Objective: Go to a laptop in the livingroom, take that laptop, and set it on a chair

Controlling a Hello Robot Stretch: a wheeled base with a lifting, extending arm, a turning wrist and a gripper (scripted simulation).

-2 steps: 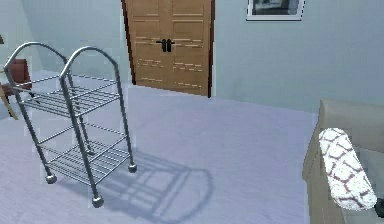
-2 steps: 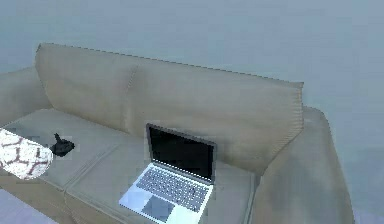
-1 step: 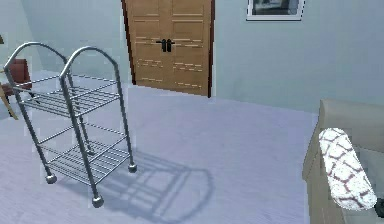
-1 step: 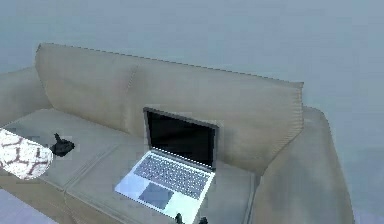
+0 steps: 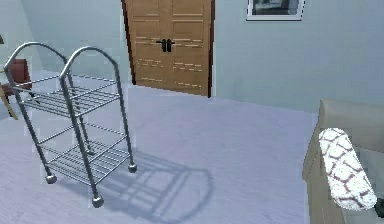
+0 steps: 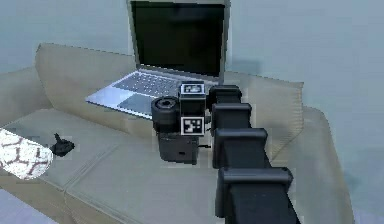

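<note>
Straight over the sofa [image 6: 100, 165] reaches the arm [image 6: 240, 150], pincer [image 6: 168, 120] holding the open laptop [image 6: 175, 45].

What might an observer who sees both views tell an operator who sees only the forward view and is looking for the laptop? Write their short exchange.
Operator: I see a metal cart and a wooden door. Where is the laptop?
Observer: The laptop hangs over the sofa in the arm side view, lid up.
Operator: Where is the gripper?
Observer: The gripper shows just below the laptop's keyboard in that picture. It holds the laptop.
</note>
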